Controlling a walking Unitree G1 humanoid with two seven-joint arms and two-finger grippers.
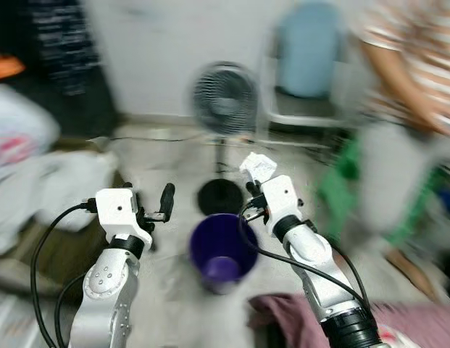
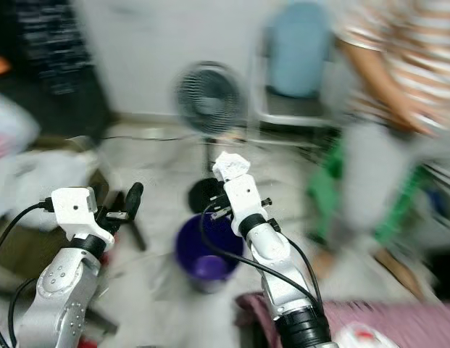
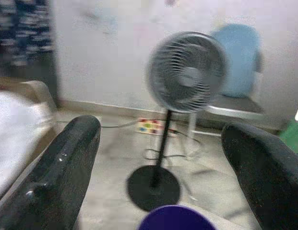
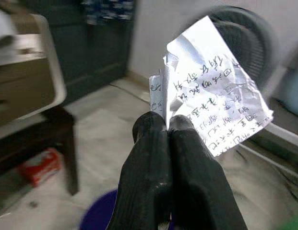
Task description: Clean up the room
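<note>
Centrally, a purple bin [image 1: 223,251] is seen standing on the pale floor [image 1: 167,152], and everything else is placed around it. Well above its far rim, on the robot's right, a crumpled paper [image 4: 211,103] with handwriting is pinched between the closed fingers of the right gripper [image 4: 168,125]. To the bin's left, well above rim height, the left gripper [image 3: 160,143] is held with its fingers spread wide and nothing between them. Directly behind the bin, a fan [image 1: 225,98] is seen on a black round base. Further back and to the right of the bin, a blue chair [image 1: 306,54] is set against the wall. To the bin's right, a person [image 1: 406,94] in a striped top is blurred. Left of the bin, white bedding [image 1: 58,181] is heaped, and a maroon cloth [image 1: 290,313] lies just in front of the bin.
</note>
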